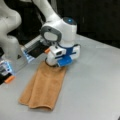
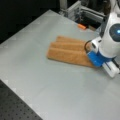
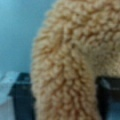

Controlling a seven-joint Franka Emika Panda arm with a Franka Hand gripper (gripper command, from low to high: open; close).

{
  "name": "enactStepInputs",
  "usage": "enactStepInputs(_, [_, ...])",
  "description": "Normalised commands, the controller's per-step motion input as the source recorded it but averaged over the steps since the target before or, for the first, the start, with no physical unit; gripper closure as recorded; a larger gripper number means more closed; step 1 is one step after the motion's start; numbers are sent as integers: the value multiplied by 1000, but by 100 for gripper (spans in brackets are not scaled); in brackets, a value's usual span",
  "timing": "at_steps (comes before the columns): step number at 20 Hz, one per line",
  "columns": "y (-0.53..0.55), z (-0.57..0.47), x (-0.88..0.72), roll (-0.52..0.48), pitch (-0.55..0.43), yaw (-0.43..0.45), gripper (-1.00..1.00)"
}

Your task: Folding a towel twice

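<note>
Towel, tan and terry-looped, is lying on the grey table as a long narrow strip, so it is looking as if one fold is already in place; in a front view layered edges are showing along its length, stepped one behind another. Going from left to right in a front view, the strip is running from its near free end at the lower left up toward the gripper, which is sitting low over the far end of the cloth, just under the white and blue wrist housing. An orange object is lying beyond the towel near the table's far edge, well apart from it.

In the wrist view, a thick bunched ridge of towel is standing between the two dark fingers, which are pressing against it from either side. The gripper is therefore clamping the towel's end, apparently so that this edge can be carried as one bundle.
</note>
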Motion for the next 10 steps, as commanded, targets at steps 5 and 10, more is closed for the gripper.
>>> enactStepInputs(5, [-10, 51, 82, -58, -67, 50, 100])
enactStepInputs(10, [-74, 304, 340, -50, 31, 117, 100])
